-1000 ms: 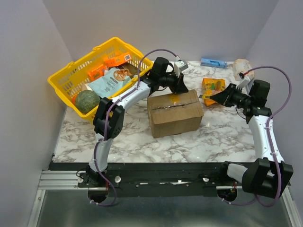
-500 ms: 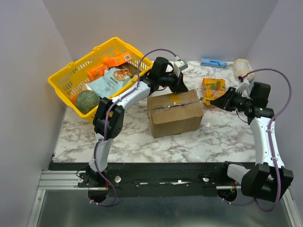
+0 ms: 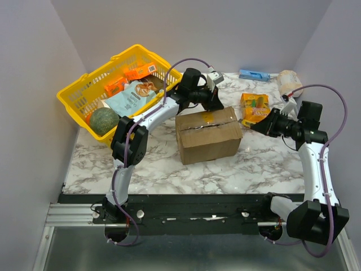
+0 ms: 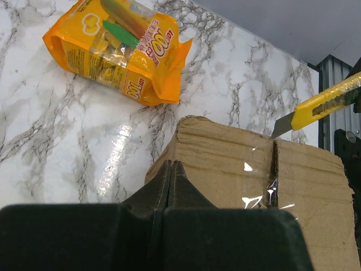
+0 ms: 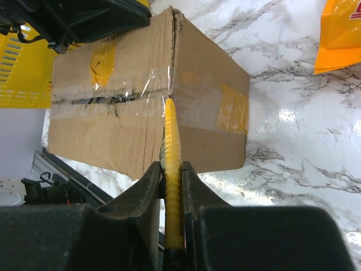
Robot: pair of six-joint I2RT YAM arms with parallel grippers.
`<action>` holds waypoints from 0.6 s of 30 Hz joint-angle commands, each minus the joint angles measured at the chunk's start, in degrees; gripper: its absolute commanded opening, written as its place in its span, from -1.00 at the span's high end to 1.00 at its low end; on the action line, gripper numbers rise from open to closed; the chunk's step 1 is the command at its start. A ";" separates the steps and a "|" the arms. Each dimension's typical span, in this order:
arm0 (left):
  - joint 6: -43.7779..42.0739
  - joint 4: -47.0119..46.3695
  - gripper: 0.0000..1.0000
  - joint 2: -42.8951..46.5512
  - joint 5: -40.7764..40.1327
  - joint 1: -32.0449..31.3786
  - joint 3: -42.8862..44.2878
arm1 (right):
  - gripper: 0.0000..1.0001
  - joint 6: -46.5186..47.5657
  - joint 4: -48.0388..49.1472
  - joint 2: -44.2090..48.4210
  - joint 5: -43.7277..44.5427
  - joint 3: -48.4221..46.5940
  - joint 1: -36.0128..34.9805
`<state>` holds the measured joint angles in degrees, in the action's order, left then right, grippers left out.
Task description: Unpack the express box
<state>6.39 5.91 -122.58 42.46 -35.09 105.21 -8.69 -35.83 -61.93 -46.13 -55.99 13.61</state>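
The express box (image 3: 207, 135) is a brown cardboard carton in the middle of the marble table, with clear tape along its top seam and yellow tape patches. My left gripper (image 3: 213, 107) is shut and empty, its tips (image 4: 171, 166) at the box's (image 4: 248, 169) far top edge. My right gripper (image 3: 260, 123) is shut on a yellow utility knife (image 5: 172, 147). The knife's blade tip meets the box (image 5: 113, 113) at the right end of the taped seam. In the left wrist view the knife (image 4: 324, 101) comes in from the right.
A yellow plastic basket (image 3: 96, 69) with packets and a green melon (image 3: 104, 120) stands at the back left. An orange snack bag (image 3: 254, 106) lies just behind the box's right end. A blue item (image 3: 254, 75) and a pale roll (image 3: 289, 83) lie at the back right.
My left gripper is still shut, staying at the box's far edge. My right wrist has shifted a little nearer, with the knife still at the box's right end.
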 commanded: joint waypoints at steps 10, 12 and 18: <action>-2.26 8.50 1.00 -1.96 -5.37 0.02 -2.90 | 0.99 5.96 -10.39 1.02 -0.10 -2.55 0.11; -2.35 8.50 1.00 -1.96 -5.37 0.11 -3.08 | 0.99 6.75 -11.45 1.02 0.16 -2.81 0.10; -2.44 8.41 1.00 -1.69 -5.28 0.11 -3.61 | 0.99 10.16 -15.05 0.59 -0.01 -3.78 0.10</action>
<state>5.91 5.93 -122.34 41.93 -35.11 105.01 -2.37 -44.29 -61.87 -46.04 -58.08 13.61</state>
